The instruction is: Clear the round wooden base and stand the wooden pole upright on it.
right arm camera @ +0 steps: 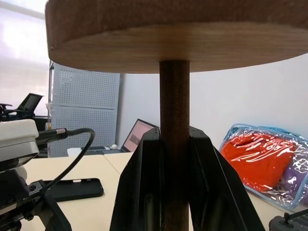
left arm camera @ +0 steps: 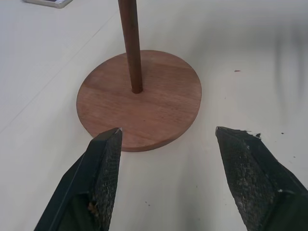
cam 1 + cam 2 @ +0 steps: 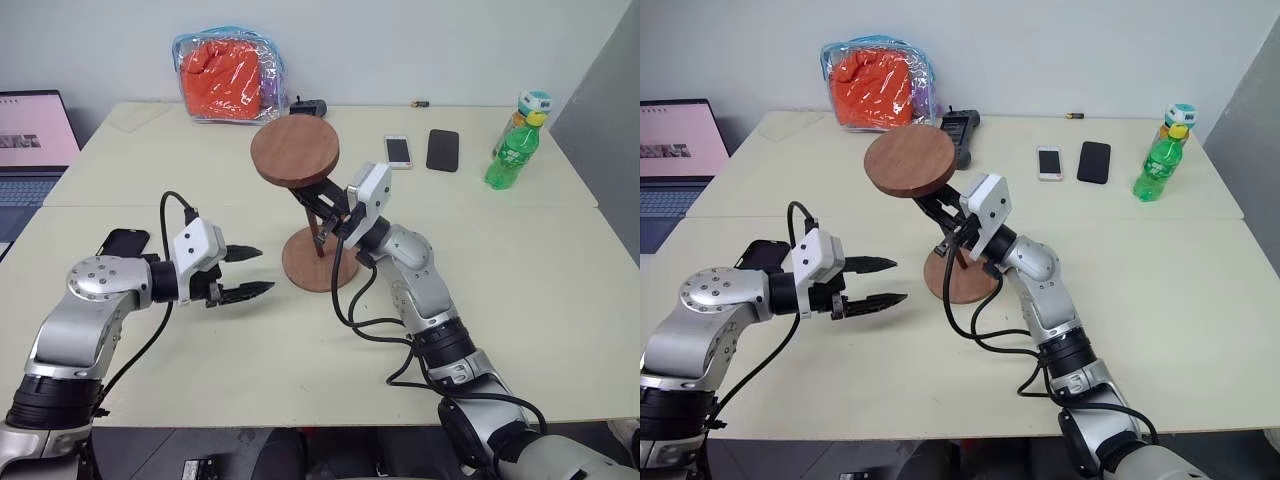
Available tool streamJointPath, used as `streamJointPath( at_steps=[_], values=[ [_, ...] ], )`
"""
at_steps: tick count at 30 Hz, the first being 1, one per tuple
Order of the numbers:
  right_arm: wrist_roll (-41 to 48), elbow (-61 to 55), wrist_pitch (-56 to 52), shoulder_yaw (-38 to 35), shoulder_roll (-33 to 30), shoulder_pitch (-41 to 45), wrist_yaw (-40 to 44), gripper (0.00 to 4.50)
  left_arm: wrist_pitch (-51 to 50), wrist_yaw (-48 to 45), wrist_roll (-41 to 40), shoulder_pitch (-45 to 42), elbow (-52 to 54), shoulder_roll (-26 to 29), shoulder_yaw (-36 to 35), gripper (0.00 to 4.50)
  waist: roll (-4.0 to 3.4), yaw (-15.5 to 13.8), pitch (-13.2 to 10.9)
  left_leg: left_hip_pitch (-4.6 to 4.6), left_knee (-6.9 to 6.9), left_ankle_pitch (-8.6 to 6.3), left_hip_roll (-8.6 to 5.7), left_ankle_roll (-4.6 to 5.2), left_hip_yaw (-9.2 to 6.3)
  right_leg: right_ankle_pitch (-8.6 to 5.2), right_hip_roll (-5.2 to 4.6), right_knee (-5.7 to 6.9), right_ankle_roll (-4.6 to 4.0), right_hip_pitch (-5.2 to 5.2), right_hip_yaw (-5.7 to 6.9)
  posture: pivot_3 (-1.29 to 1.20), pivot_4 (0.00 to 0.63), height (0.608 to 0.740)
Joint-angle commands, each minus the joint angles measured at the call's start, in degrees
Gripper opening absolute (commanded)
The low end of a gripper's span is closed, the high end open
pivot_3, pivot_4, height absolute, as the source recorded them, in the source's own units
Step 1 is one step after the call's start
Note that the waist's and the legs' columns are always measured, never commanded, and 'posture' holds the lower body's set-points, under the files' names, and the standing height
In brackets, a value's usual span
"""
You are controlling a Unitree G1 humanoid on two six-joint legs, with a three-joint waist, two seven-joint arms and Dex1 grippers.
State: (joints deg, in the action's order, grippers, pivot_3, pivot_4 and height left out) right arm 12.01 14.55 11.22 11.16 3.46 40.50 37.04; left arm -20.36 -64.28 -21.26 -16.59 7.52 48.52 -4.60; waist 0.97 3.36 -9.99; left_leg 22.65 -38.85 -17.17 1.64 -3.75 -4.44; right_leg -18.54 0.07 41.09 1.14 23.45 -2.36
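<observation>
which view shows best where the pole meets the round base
The left wrist view: it looks down on the round wooden base, and the wooden pole plainly enters its centre hole. Both eye views show the base only partly, behind the right tool gripping the pole. The right wrist view shows the pole, not the base.

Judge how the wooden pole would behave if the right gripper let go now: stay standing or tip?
Probably top-heavy: the wooden pole leans, carrying a disc at its top. Its foot sits in the round wooden base hole, which may steady it. The right gripper is shut on it.
</observation>
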Motion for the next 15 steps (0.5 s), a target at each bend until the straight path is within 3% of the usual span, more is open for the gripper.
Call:
streamJointPath(
  at_steps=[1, 15],
  values=[
    [-0.2, 0.9, -4.1, -0.9, 0.4, -0.9, -2.8, 0.25, 1.3, 0.1, 0.3, -1.1, 0.5, 0.1, 0.0, 3.22, 0.00, 0.0, 0.0, -0.01, 0.00, 0.00, 0.00, 0.00, 0.00, 0.00, 0.00, 0.00, 0.00, -0.01, 0.00, 0.00, 0.150, 0.740],
    [-3.4, 6.4, -7.3, -1.3, -1.6, -1.4, -7.8, 0.25, 1.1, 0.7, 0.2, -1.4, 0.8, -0.1, 0.5, 3.22, -0.02, -0.3, 0.4, -0.27, 0.00, -0.04, -0.01, 0.08, 0.00, 0.00, -0.02, 0.00, 0.00, -0.29, -0.02, 0.00, 0.150, 0.740]
  ],
)
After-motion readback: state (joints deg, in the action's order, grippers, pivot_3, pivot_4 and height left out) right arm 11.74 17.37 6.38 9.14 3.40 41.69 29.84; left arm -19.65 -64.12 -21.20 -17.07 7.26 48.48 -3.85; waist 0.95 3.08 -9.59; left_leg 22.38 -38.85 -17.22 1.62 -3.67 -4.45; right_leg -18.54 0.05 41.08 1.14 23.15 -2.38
